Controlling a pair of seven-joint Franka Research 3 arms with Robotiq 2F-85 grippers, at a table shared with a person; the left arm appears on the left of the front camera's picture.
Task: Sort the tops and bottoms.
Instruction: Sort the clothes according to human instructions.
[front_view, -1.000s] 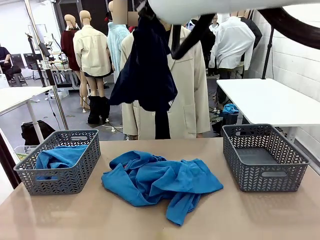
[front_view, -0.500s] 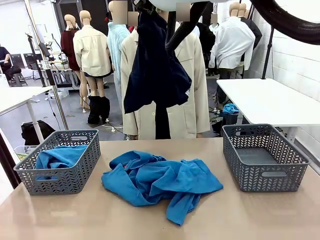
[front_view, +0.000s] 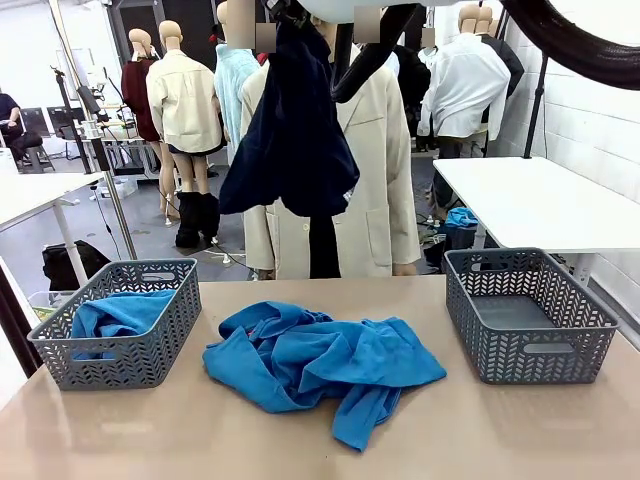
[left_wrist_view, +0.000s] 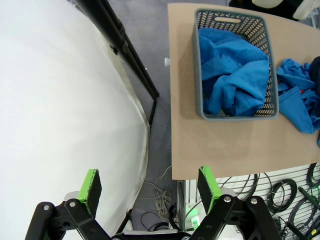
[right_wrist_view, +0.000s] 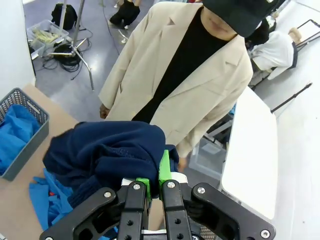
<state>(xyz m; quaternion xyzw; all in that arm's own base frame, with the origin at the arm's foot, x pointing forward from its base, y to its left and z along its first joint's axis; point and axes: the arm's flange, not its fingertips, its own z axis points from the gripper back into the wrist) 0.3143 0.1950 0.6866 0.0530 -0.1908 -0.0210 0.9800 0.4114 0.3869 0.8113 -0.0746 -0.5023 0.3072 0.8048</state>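
A dark navy garment, one of the bottoms (front_view: 293, 130), hangs high over the table's far edge in front of the person. My right gripper (right_wrist_view: 154, 176) is shut on its bunched fabric (right_wrist_view: 105, 155). A pile of bright blue tops (front_view: 320, 362) lies in the middle of the table, seen at the right edge as the blue pile (left_wrist_view: 300, 95) in the left wrist view. Another blue top (front_view: 118, 315) fills the left grey basket (front_view: 150, 350). My left gripper (left_wrist_view: 149, 184) stands open with nothing in it, off the table's end, above the floor beside that basket (left_wrist_view: 200, 60).
An empty grey basket (front_view: 525, 350) stands at the table's right. A person in a beige jacket (front_view: 385, 190) stands at the far edge. A white table (front_view: 540, 200) is behind at right. Black stand legs (left_wrist_view: 130, 55) cross the floor near my left gripper.
The hanging navy garment swung to the right and has come back left. The right arm rose slightly at first. The blue pile and both baskets have not moved.
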